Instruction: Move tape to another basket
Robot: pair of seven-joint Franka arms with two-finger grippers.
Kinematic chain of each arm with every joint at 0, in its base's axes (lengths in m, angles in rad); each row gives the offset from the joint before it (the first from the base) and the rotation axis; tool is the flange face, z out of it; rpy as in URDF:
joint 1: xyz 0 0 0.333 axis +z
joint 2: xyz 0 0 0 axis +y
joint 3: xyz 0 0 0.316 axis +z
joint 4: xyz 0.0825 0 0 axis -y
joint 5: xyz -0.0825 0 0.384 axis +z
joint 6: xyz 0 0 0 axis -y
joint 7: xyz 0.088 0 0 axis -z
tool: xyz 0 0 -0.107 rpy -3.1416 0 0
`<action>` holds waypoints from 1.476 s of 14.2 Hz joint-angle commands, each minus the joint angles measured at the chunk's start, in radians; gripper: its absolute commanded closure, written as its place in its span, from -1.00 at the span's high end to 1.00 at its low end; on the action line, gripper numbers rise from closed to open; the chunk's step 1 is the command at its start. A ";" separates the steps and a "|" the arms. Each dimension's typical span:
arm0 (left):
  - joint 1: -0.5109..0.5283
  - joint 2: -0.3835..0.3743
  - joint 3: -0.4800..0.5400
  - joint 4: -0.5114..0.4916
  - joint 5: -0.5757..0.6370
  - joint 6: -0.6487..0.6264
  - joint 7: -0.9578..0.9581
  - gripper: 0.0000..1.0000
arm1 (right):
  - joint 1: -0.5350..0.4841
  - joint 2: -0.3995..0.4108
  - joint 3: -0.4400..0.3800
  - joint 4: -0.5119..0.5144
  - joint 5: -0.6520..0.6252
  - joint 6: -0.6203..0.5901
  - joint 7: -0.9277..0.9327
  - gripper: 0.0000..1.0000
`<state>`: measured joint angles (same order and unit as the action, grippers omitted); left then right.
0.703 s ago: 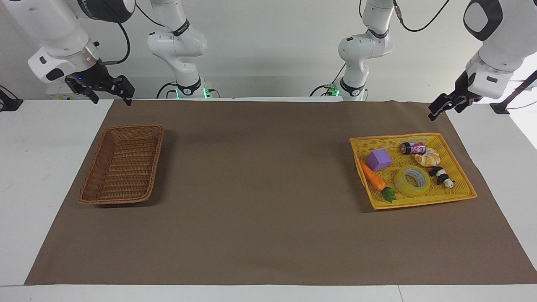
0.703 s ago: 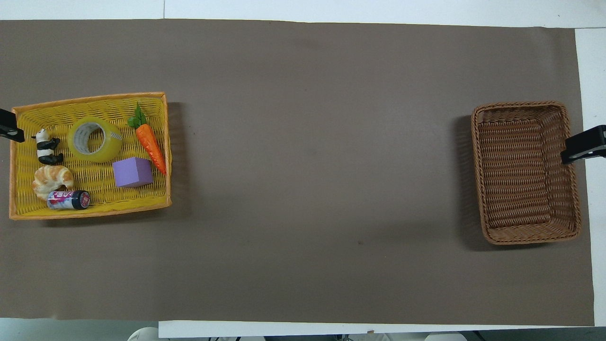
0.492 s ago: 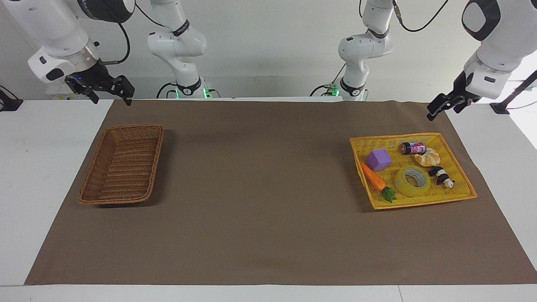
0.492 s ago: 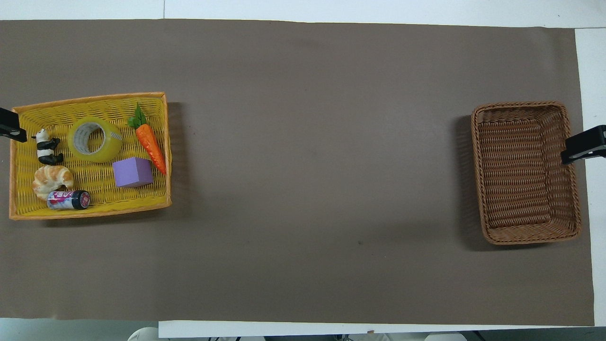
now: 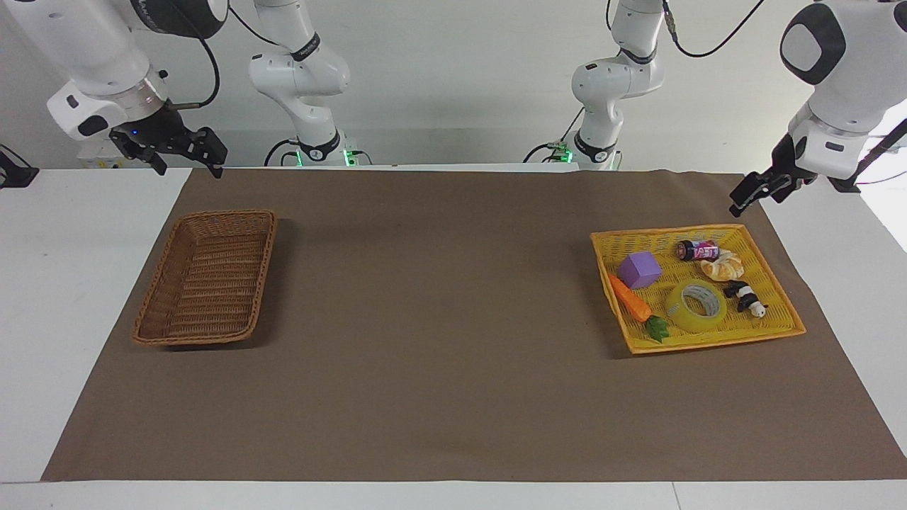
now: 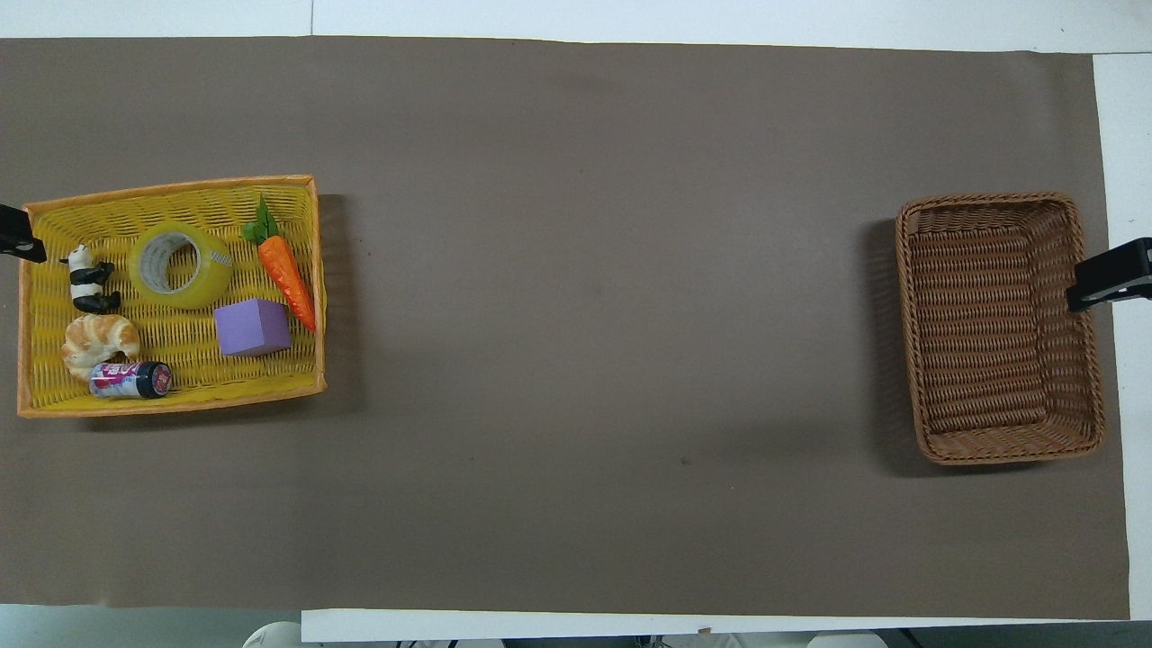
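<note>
- Nearest my own end of the table, I had both arms high and off to the sides, the left already moving. The right gripper (image 5: 186, 152) hung over the mat's edge by the wicker basket (image 5: 207, 278), jaws spread and empty, because that arm was only waiting.
- The left gripper (image 5: 752, 193) hung over the mat's corner just by the yellow mesh basket (image 5: 776, 287), fingers apart and holding nothing. I judged it the arm for the pick, since the tape lay at its end of the table.
- In the yellow mesh basket, closest to the robots, a small can (image 5: 697, 249) lay on its side with a croissant (image 5: 723, 266) touching it, and a purple block (image 5: 639, 270) sat beside them.
- Farther out, the tape (image 5: 696, 304) lay flat with its core facing up, between a toy carrot (image 5: 633, 301) and a panda figure (image 5: 744, 297). Lying flat, it offered its rim to a grip from above, which I reckoned was the easy way in, though the neighbours left little room for the fingers.
- The wicker basket sat at the right arm's end of the table, well apart from the tape, with nothing in it. So the task had barely started: the tape still needed lifting and carrying across the whole mat (image 5: 453, 368).
</note>
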<state>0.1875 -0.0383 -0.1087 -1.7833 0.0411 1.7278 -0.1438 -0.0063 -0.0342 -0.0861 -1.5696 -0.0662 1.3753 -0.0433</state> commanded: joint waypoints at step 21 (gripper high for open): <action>0.046 0.321 -0.002 -0.284 -0.006 0.641 0.187 -0.24 | -0.004 -0.027 0.003 -0.030 -0.003 0.008 -0.015 0.99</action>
<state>0.2210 0.2845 -0.1059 -2.0418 0.0410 2.3385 0.0085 -0.0063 -0.0342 -0.0861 -1.5696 -0.0662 1.3753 -0.0433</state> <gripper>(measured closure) 0.590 0.004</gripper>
